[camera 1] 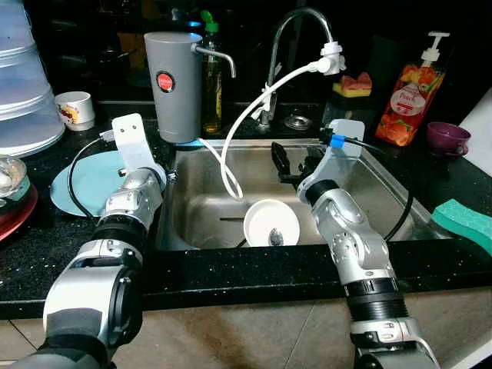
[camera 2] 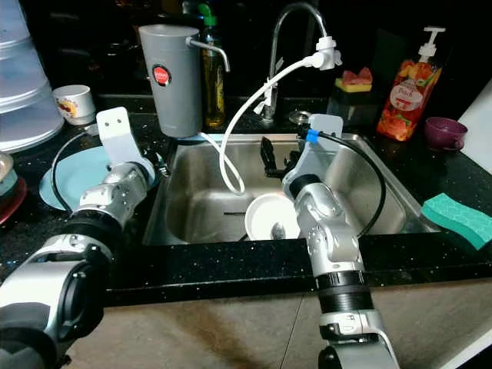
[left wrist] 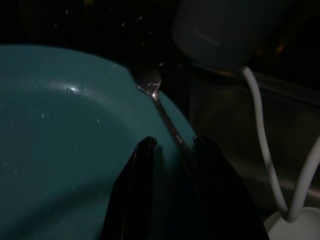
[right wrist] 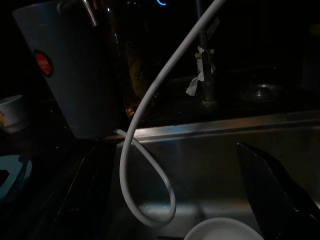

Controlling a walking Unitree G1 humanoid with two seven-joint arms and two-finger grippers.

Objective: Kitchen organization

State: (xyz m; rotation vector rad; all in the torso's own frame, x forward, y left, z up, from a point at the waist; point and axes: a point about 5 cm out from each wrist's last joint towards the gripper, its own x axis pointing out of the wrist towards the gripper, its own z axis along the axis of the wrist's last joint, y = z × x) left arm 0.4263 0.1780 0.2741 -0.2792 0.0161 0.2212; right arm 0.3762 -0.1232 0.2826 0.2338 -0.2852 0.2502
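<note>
A teal plate [camera 1: 88, 178] lies on the black counter left of the sink [camera 1: 369, 173]. A metal spoon [left wrist: 150, 86] rests along the plate's rim nearest the sink. My left gripper [left wrist: 172, 150] hovers low over that rim, open, with the spoon's handle running between its fingers [left wrist: 142, 155], close to one of them. In the sink stands a white bowl [camera 1: 265, 219] with a second spoon [camera 1: 275, 237] in it. My right gripper [camera 1: 292, 163] is open in the air over the sink, well above the bowl, holding nothing.
A grey filter canister [camera 1: 175, 84] and an oil bottle [camera 1: 211, 84] stand behind the plate. A white hose [camera 1: 231, 157] loops from the faucet [camera 1: 296, 31] into the sink. Soap bottle [camera 1: 415, 100], purple cup [camera 1: 447, 138] and green sponge [camera 1: 465, 223] sit on the right; white cup [camera 1: 75, 109] on the left.
</note>
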